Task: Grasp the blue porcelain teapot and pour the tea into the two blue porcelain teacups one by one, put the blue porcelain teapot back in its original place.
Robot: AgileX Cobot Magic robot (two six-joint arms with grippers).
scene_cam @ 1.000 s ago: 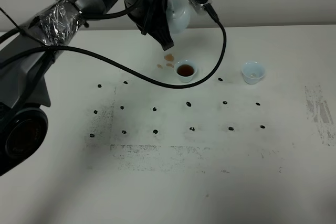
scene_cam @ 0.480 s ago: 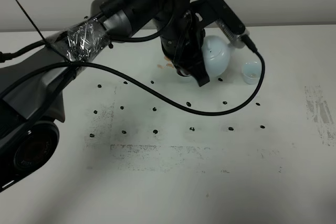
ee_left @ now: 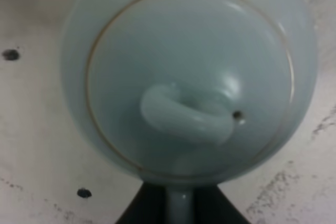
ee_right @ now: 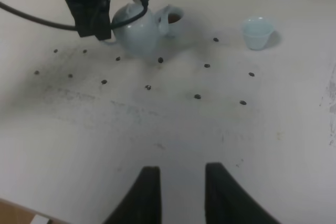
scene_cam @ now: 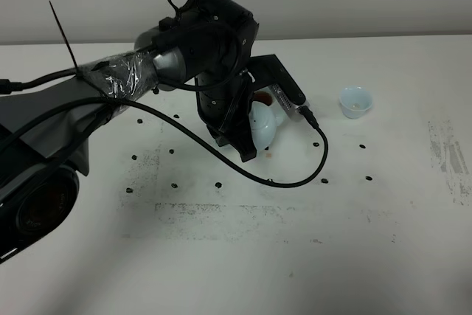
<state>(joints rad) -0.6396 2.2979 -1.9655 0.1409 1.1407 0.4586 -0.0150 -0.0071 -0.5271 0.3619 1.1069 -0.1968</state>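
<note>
The blue porcelain teapot hangs low over the table's middle, lid up; I cannot tell whether it touches the surface. My left gripper is shut on its loop handle, with the knobbed lid filling the left wrist view. Just behind the teapot stands one teacup with dark tea in it, mostly hidden by the arm in the high view. The other teacup stands apart to the right, pale inside. My right gripper hovers near the front edge, its fingers apart around nothing.
Rows of small black dots mark the white table. A black cable loops from the left arm over the table in front of the teapot. Scuffed grey patches lie at the right.
The left arm has carried the teapot from the back of the table forward and down, first toward the right teacup, then back to the middle. The right arm has stayed still.
</note>
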